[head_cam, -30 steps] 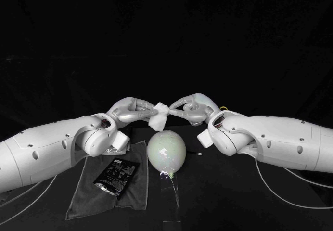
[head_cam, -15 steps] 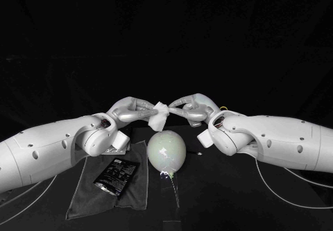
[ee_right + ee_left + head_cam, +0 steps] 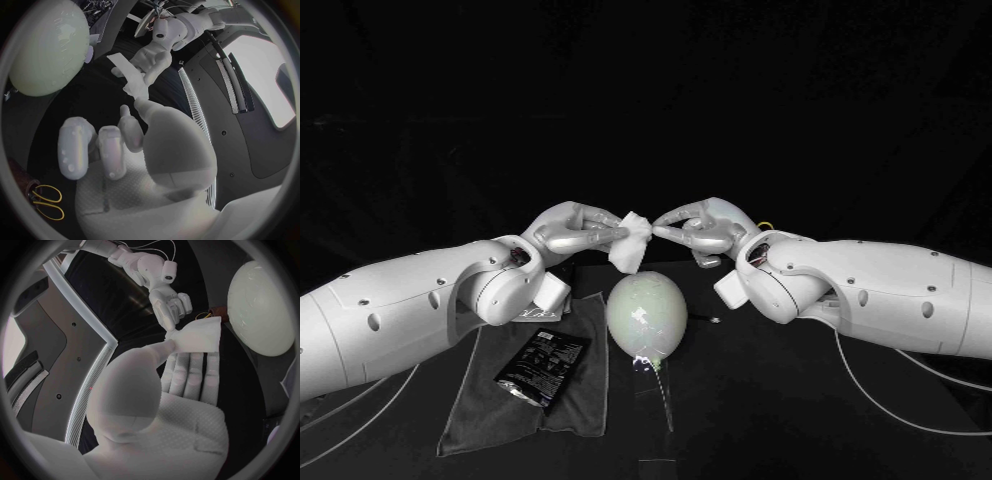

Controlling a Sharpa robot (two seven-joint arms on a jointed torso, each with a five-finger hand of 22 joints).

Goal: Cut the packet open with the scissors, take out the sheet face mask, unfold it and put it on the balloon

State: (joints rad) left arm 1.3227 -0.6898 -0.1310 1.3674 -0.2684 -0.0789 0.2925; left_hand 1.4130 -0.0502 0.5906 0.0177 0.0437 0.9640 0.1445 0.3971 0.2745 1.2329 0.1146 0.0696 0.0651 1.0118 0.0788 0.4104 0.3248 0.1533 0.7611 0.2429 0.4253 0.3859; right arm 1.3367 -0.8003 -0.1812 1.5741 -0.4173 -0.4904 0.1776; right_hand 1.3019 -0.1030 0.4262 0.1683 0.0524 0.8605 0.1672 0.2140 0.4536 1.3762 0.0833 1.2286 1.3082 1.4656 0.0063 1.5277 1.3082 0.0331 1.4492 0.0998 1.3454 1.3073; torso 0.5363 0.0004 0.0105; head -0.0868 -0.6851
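Observation:
The folded white sheet face mask (image 3: 632, 243) hangs in the air above the far end of the pale balloon (image 3: 646, 315), which lies on the table. My left hand (image 3: 574, 232) pinches the mask's left side. My right hand (image 3: 701, 225) is opening just off its upper right corner. In the left wrist view the mask (image 3: 200, 337) sits at my left hand's (image 3: 181, 375) fingertips, with the right hand (image 3: 169, 307) just off its edge and the balloon (image 3: 259, 312) beside it. The right wrist view shows the mask (image 3: 128, 70), the left hand (image 3: 153, 57), the right hand (image 3: 119, 140) and the balloon (image 3: 47, 50).
The black packet (image 3: 541, 367) lies on a grey cloth (image 3: 488, 410) to the left of the balloon. Yellow-handled scissors (image 3: 45, 202) lie on the table near my right arm. The balloon's thin tail (image 3: 661, 395) points toward me.
My right hand and forearm have edged slightly to the right. Only my left hand still holds the mask above the balloon.

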